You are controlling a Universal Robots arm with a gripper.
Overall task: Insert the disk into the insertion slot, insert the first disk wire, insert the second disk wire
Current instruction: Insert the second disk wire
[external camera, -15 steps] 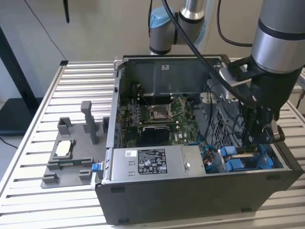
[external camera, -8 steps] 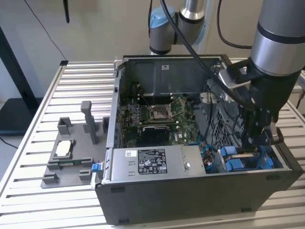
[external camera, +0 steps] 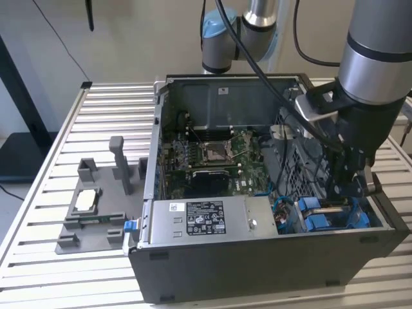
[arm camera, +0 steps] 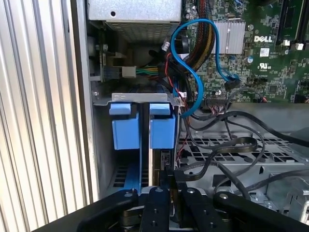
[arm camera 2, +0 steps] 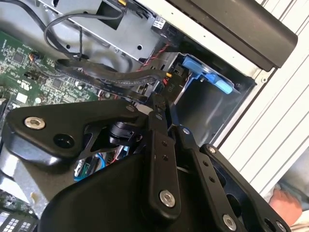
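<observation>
Here, in the exterior view, the arm reaches down into the open dark case (external camera: 257,257) at the exterior view's right. The tool (external camera: 351,187) hangs just above the blue carrier tabs of the disk (external camera: 322,222), which sits low in the case's near corner at that same side. The slot (external camera: 335,212) is the grey bay around those tabs, so the disk already looks seated in it.

In the second wrist view, the tool (arm camera 2: 159,104) has its two black fingers (arm camera 2: 161,145) drawn close together, their tips pinched on what seems to be a small dark plug at the end of a black wire (arm camera 2: 106,77). The grip itself is partly hidden, so this is a best reading. The plug points toward the blue frame of the disk (arm camera 2: 207,77), just beyond the tips.

In the first wrist view, the tool (arm camera: 169,181) lies in line with the disk (arm camera: 142,130), whose long axis runs straight away from the fingertips, deeper into the slot (arm camera: 142,99). The wire (arm camera: 217,157) trails off sideways over the perforated metal tray (arm camera: 270,164). A blue cable (arm camera: 193,72) loops nearby toward the green board (arm camera: 270,48).
</observation>
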